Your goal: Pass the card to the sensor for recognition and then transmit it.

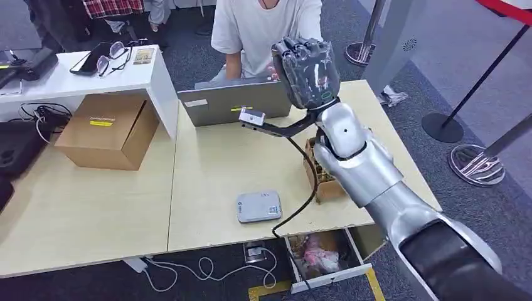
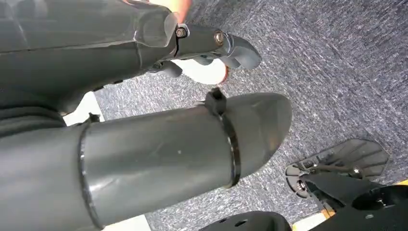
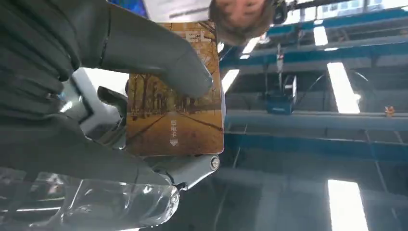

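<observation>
The pale wooden table (image 1: pixel 207 182) carries everything the task needs, laid out so that the robot stands on one side and a person in a white shirt (image 1: pixel 263 28) sits on the other behind an open laptop (image 1: pixel 233 102), well placed to receive whatever is passed across. A cardboard box (image 1: pixel 108 128) sits at the far left under a white shelf (image 1: pixel 88 78), out of the working lane, and a smaller open carton (image 1: pixel 323 175) stands just beside the robot's right forearm, probably where cards are kept, though its contents are too small to make out. The grey sensor (image 1: pixel 258 206) lies flat near the robot's edge of the table, face up and within easy reach so a card can be lowered over it. The right hand (image 1: pixel 305 70) is raised high above the table toward the person, well above and beyond the sensor, which suggests the handing-over part of the job rather than the reading part. In the right wrist view its thick thumb presses the card (image 3: pixel 175 103) against the darker fingers behind, a firm pinch that leaves most of the card's printed autumn-avenue face standing clear of the hand, presumably so it can be taken by its free end. The left hand (image 2: pixel 211 45) hangs over the grey carpet with its fingers loosely curled; whether the pale round shape beyond the fingers is held or merely lies behind them I cannot tell.
</observation>
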Action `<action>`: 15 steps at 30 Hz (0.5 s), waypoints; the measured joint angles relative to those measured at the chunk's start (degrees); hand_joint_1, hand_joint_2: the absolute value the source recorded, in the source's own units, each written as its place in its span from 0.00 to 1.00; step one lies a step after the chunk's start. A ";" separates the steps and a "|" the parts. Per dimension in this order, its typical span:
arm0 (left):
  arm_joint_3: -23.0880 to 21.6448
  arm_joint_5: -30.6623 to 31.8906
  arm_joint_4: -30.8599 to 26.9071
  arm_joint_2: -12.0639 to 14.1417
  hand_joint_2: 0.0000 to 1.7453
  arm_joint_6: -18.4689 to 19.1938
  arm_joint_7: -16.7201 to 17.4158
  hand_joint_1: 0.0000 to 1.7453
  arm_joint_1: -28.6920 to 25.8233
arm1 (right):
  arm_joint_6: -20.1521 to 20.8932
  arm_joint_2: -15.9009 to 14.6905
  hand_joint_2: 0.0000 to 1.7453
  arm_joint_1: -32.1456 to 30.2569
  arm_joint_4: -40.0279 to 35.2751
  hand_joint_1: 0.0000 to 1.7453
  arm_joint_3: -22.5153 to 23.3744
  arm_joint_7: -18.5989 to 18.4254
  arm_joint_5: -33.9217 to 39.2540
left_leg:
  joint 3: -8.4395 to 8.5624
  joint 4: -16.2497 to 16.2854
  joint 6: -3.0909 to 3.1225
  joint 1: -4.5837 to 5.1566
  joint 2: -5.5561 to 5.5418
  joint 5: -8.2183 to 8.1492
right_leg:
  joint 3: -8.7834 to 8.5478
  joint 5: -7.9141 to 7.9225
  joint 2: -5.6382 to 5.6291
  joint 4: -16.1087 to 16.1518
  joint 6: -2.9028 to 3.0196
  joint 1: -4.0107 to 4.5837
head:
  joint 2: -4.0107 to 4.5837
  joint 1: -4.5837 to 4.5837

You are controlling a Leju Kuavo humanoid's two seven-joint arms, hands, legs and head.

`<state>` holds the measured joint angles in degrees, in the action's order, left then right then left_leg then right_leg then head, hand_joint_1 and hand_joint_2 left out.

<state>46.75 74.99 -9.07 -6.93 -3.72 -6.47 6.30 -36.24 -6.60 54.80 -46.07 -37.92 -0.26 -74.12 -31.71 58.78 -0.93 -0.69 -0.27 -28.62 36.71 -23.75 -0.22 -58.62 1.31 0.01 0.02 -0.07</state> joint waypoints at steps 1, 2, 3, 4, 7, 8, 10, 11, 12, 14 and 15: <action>-0.02 -0.22 0.00 0.00 0.00 -0.11 -0.15 0.00 -0.01 | -0.22 0.00 1.00 1.07 1.97 1.00 -0.33 -0.37 -0.89 | 0.00 0.00 0.00 -0.01 0.00 0.00 | 0.00 0.00 0.00 0.00 0.00 0.00 | 0.00 0.00; -0.06 -0.37 0.00 0.02 0.00 -0.30 -0.24 0.00 -0.03 | -0.30 0.02 1.00 2.04 3.67 1.00 -0.50 -0.74 -1.71 | -0.01 0.00 0.00 0.00 -0.02 0.00 | 0.00 0.00 0.02 0.00 0.00 0.00 | 0.00 0.00; -0.06 -0.50 0.00 0.02 0.00 -0.46 -0.33 0.00 -0.05 | -0.39 0.02 1.00 3.02 5.27 1.00 -0.87 -0.96 -2.38 | -0.02 0.00 0.00 0.00 -0.04 0.00 | 0.00 0.00 0.03 0.00 0.00 0.00 | 0.00 0.00; -0.04 -0.61 0.00 0.02 0.00 -0.50 -0.33 0.00 -0.07 | -0.44 0.02 1.00 3.89 6.62 1.00 -1.27 -1.20 -2.84 | -0.04 0.00 0.00 -0.01 -0.04 0.00 | 0.00 0.00 0.04 -0.01 0.00 0.00 | 0.00 -0.02; -0.04 -1.03 0.00 0.07 0.00 -0.57 -0.31 0.00 -0.13 | -0.28 0.50 1.00 5.91 9.88 1.00 -2.10 -1.35 -3.65 | -0.03 0.00 0.00 -0.01 -0.04 0.01 | 0.00 0.00 0.03 -0.01 0.00 0.00 | 0.00 0.00; -0.04 -1.22 0.00 0.07 0.00 -0.57 -0.31 0.00 -0.12 | -0.13 0.81 1.00 6.43 10.89 1.00 -2.44 -1.35 -3.71 | -0.03 0.00 0.00 -0.01 -0.04 0.01 | 0.00 0.00 0.03 -0.01 0.00 0.00 | 0.00 0.00; -0.04 -1.55 0.00 0.09 0.00 -0.59 -0.31 0.00 -0.13 | 0.28 1.51 1.00 7.22 12.40 1.00 -3.01 -1.35 -3.71 | -0.03 0.00 -0.01 -0.01 -0.04 0.01 | 0.00 0.00 0.03 -0.01 0.00 0.01 | 0.00 0.00; -0.04 -1.66 0.00 0.09 0.00 -0.63 -0.31 0.00 -0.14 | 0.37 1.92 1.00 7.48 13.17 1.00 -3.19 -1.35 -3.67 | -0.03 0.00 -0.01 -0.01 -0.04 0.01 | 0.00 0.00 0.03 -0.01 0.00 0.01 | 0.00 0.00; -0.04 -1.88 0.00 0.09 0.00 -0.66 -0.26 0.00 -0.15 | 0.53 2.27 1.00 7.65 13.82 1.00 -3.30 -1.35 -3.56 | -0.03 0.00 -0.01 -0.01 -0.04 0.01 | 0.00 0.00 0.03 -0.01 0.00 0.01 | 0.00 0.00; -0.04 -2.14 0.00 0.09 0.00 -0.72 -0.11 0.00 -0.18 | 0.55 3.00 1.00 7.84 15.01 1.00 -3.41 -1.22 -3.47 | -0.02 0.00 -0.01 -0.01 -0.05 0.02 | 0.00 0.00 0.03 -0.01 0.00 0.01 | 0.00 0.00; -0.04 -2.19 0.00 0.11 0.00 -0.72 -0.07 0.00 -0.19 | 0.68 3.25 1.00 7.88 15.44 1.00 -3.45 -1.11 -3.47 | -0.03 0.00 -0.01 -0.01 -0.05 0.02 | 0.00 0.00 0.03 -0.01 0.00 0.01 | 0.00 0.00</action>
<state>46.71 72.81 -9.07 -6.82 -4.44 -6.54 6.11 -35.56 -3.35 62.68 -30.62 -41.38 -1.38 -77.59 -31.74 58.78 -0.93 -0.70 -0.31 -28.60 36.71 -23.74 -0.19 -58.63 1.32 0.01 0.02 -0.07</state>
